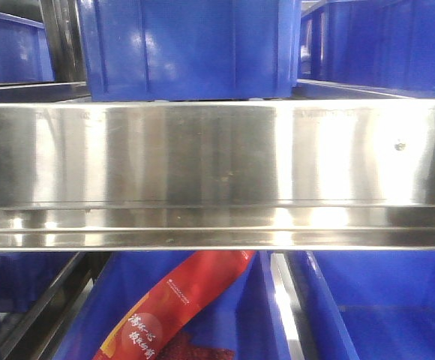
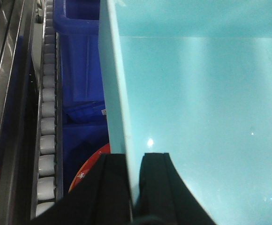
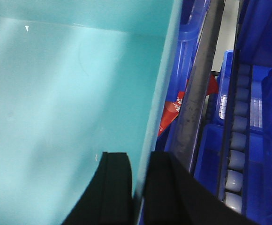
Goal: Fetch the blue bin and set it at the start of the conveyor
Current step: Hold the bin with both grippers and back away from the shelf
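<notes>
Blue bin (image 2: 197, 117): one only, pale turquoise, smooth-walled, pinched at two opposite walls and held between both claws.

Left gripper (image 2: 134, 164) clenched on one wall edge. Two black fingers (image 2: 115, 187), one outside the wall and one on the inner side, the wall sandwiched between.

Right gripper (image 3: 138, 161) clamped the same way on the opposite wall, again with two fingers, one on each side.

Outward of the left gripper, past its outer finger:
- two dark blue bins (image 2: 79, 61), one behind the other
- one red packet (image 2: 86, 171), partly hidden by that finger
- farther out, one single row of grey rollers (image 2: 47, 136)

Outward of the right gripper:
- one grey bar (image 3: 197, 93), just beside the outer finger
- one red packet peeking between the turquoise wall and that bar
- more dark blue bins beyond, number hard to tell
- one row of grey rollers, with dark blue bin wall still farther out

Front view, neither claw in sight:
- one broad stainless-steel shelf rail (image 1: 217, 172) across the whole width
- three dark blue bins above it and three below
- one red packet with pale lettering, lying tilted in the middle lower bin
</notes>
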`<state>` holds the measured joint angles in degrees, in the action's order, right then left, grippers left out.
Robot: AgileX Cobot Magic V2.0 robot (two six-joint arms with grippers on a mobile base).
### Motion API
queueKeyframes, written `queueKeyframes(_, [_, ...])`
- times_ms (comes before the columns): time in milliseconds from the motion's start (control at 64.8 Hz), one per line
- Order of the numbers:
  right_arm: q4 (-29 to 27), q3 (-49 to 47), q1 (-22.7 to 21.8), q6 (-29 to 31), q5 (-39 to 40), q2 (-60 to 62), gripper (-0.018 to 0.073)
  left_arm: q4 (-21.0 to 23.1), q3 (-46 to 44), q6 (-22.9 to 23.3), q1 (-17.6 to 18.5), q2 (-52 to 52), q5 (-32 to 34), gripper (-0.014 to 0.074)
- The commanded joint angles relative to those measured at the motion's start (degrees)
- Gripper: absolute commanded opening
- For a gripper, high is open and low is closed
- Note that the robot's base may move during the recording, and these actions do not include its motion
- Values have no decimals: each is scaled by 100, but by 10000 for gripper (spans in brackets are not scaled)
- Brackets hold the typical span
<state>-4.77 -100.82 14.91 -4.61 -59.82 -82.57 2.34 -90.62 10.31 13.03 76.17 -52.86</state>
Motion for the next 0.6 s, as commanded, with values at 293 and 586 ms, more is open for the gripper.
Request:
queueKeyframes(293, [284, -46, -52, 145, 239, 99, -152, -274, -53, -68, -31, -82, 196, -111])
queueKeyframes(586, [284, -46, -52, 145, 375, 99, -152, -285, -53, -68, -31, -82, 250, -111])
